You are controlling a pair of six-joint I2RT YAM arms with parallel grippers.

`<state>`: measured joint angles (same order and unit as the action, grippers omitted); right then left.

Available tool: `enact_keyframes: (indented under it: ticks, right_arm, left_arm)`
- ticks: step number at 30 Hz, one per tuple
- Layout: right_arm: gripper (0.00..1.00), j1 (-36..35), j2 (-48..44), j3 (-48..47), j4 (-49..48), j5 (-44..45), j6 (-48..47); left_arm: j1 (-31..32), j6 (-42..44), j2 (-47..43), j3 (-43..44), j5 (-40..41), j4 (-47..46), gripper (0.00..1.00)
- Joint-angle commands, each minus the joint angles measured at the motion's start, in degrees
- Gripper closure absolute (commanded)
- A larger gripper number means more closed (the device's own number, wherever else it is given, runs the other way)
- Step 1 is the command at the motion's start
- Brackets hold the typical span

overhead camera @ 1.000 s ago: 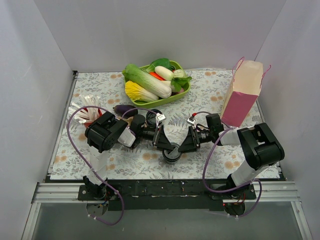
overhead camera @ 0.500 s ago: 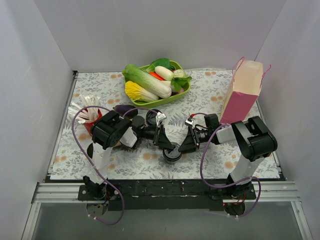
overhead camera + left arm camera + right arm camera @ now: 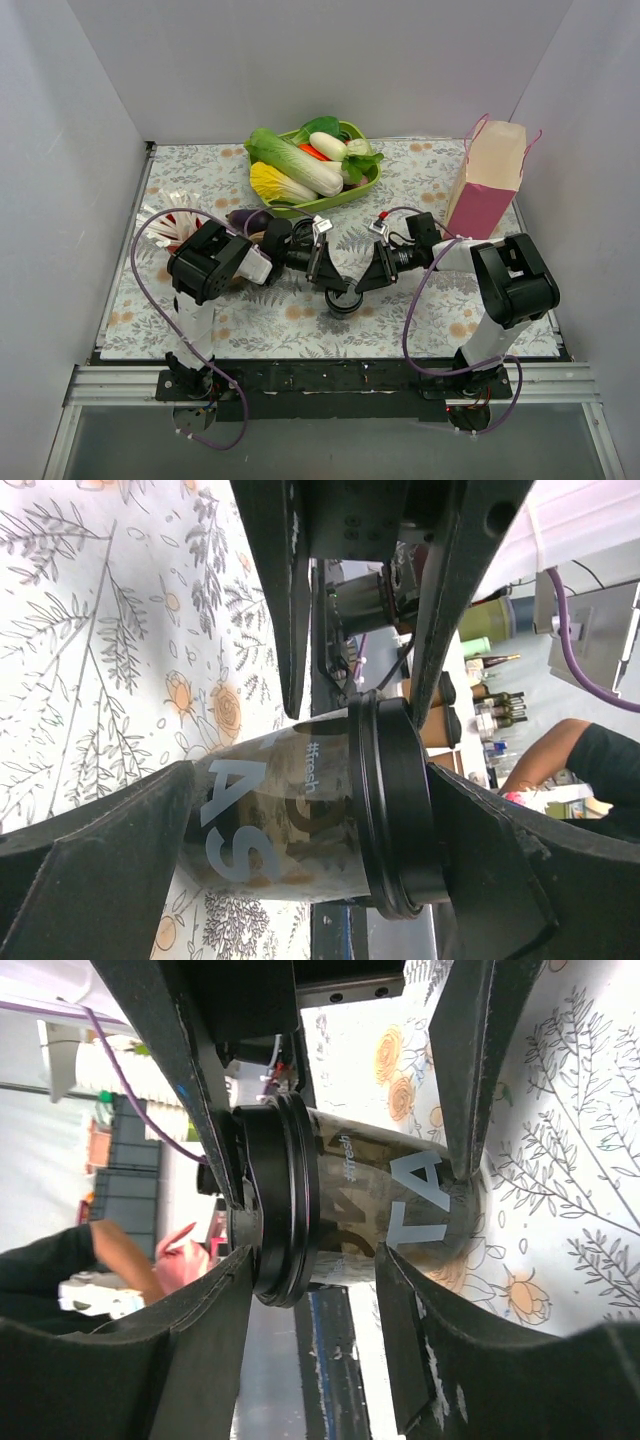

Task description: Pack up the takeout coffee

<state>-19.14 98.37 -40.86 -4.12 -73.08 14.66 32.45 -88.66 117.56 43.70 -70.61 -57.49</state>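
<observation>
Both grippers clamp the takeout coffee [image 3: 343, 299] btwn them, left gripper [image 3: 300, 880] w/ fingers at body & lid, right gripper [image 3: 330, 1290] opposite; keep squeeze even, cup upright, w/o popping the lid.

Lab: white booth walls [image 3: 90, 110], rail-mounted arms.

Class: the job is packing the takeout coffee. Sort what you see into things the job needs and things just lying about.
Job:
coffee cup
left gripper
right gripper
pink bag, probably

Lying about:
vegetable bowl
eggplant
straws
</observation>
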Motion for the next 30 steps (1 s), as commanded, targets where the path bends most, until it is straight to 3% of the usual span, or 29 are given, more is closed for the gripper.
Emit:
enact_keyframes:
  ticks: [1,8,12,16,20,24,28,30]
  right_arm:
    - [0.43,-0.11,-0.72,-0.8,7.28,11.2,-12.8]
    - [0.41,-0.11,-0.72,-1.59,7.81,11.47,-13.6]
    - [0.4,-0.02,-1.25,-2.64,7.99,11.12,-13.6]
    - [0.39,-0.02,-1.42,-3.17,7.72,10.77,-13.42]
    - [0.36,0.06,-3.18,-4.83,9.65,10.94,-14.48]
    - [0.35,0.06,-5.72,-8.61,16.15,13.31,-21.32]
    - [0.32,0.24,-12.55,-13.45,27.48,17.52,-37.8]
    - [0.32,0.15,-15.03,-14.33,30.92,19.11,-41.01]
  left_arm:
    - [0.25,5.88,-4.0,2.79,3.28,10.91,0.02]
    - [0.25,0.16,-8.13,2.79,5.73,12.38,0.02]
    - [0.16,7.09,-11.73,4.46,10.14,24.6,0.02]
    - [0.16,8.15,-12.79,2.62,10.67,24.54,0.02]
    - [0.07,10.08,-14.02,6.38,11.46,28.57,0.02]
    - [0.07,17.62,-15.95,13.23,12.6,37.87,0.02]
    - [-0.71,24.04,-19.46,24.2,19.16,55.05,0.02]
    - [-2.03,26.16,-21.31,28.17,19.81,59.49,0.02]
